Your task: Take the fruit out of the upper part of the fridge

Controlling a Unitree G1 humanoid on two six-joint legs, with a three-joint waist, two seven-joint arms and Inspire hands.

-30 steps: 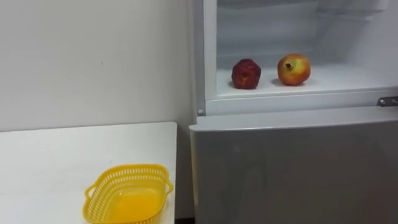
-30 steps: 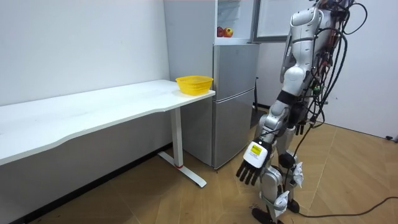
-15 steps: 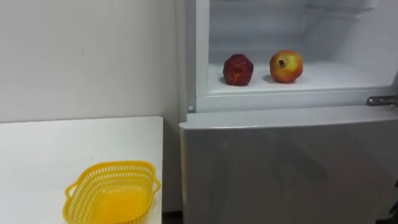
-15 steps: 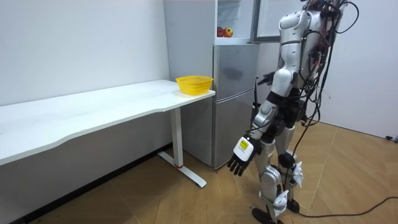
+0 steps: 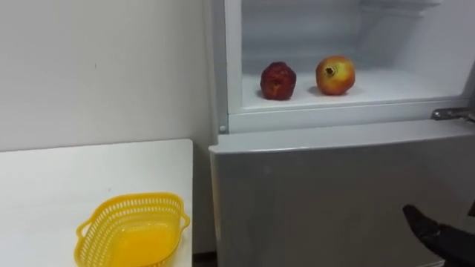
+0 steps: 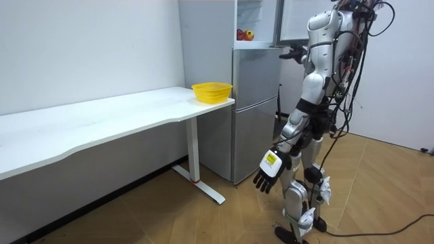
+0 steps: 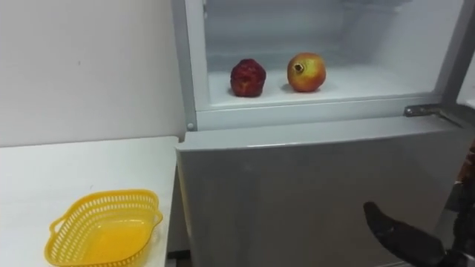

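Two fruits in the open upper fridge compartment, both on the white shelf [image 5: 401, 87]: one dark red fruit [image 5: 277, 80] and, just to its right, one red-yellow pomegranate [image 5: 335, 75], not touching. Neither hand has one. One fridge [image 5: 334, 185], lower door closed. One yellow basket [image 5: 133, 226] on the one white table [image 5: 74, 170] to its left. Eye views catch the right hand [image 5: 439, 236] poking in low at the right, can't tell if it's open or closed. Room view adds the left hand [image 6: 270, 175] hanging by the leg, fingers loose and apart, robot standing at the fridge.
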